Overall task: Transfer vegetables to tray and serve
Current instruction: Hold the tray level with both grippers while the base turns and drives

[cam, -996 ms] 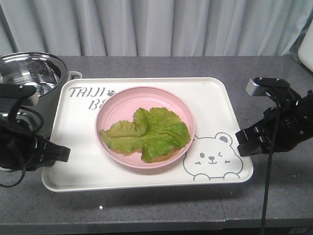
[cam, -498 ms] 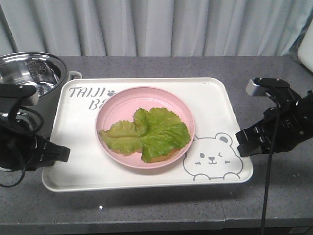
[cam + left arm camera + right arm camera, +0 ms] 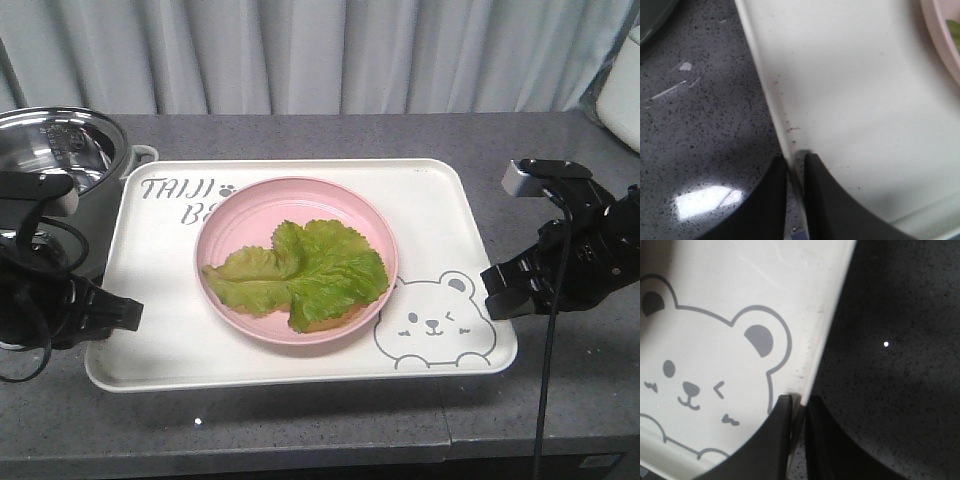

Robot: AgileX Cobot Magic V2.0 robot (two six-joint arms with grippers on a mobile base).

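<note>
In the front view you are looking at the tray (image 3: 440, 215) held square above the bench (image 3: 560, 400). The vegetables (image 3: 300, 272) are lying flat on a round pink plate (image 3: 235, 215) that is sitting in the middle of the tray, so I am judging the transfer done and the serving as the step in hand. Your left fingers (image 3: 118, 312) are meeting the tray's left rim near its front corner, and your right fingers (image 3: 503, 290) are meeting the right rim just beside the bear drawing (image 3: 435, 320). I am reading this one-arm-per-short-side hold as a way of sharing the load and keeping the tray level, so that the plate is not sliding. A steel pot (image 3: 60, 150) is standing just beside the tray's back-left corner, near the left arm, so it is worth minding on any lift. The tray is being held clear of the bench. In the left wrist view, the two dark fingers (image 3: 771, 200) are drawn narrow and straddling the tray's raised rim. One is sitting outside it over the bench and one inside it on the tray floor, and they are pinching the rim between them, well apart from the plate's edge. In the right wrist view, the fingers (image 3: 771, 440) are likewise drawn narrow and clamping the tray's rim, just beside the bear's ear. Both grips are catching only the thin rim, so any tilt is risking a slip.
</note>
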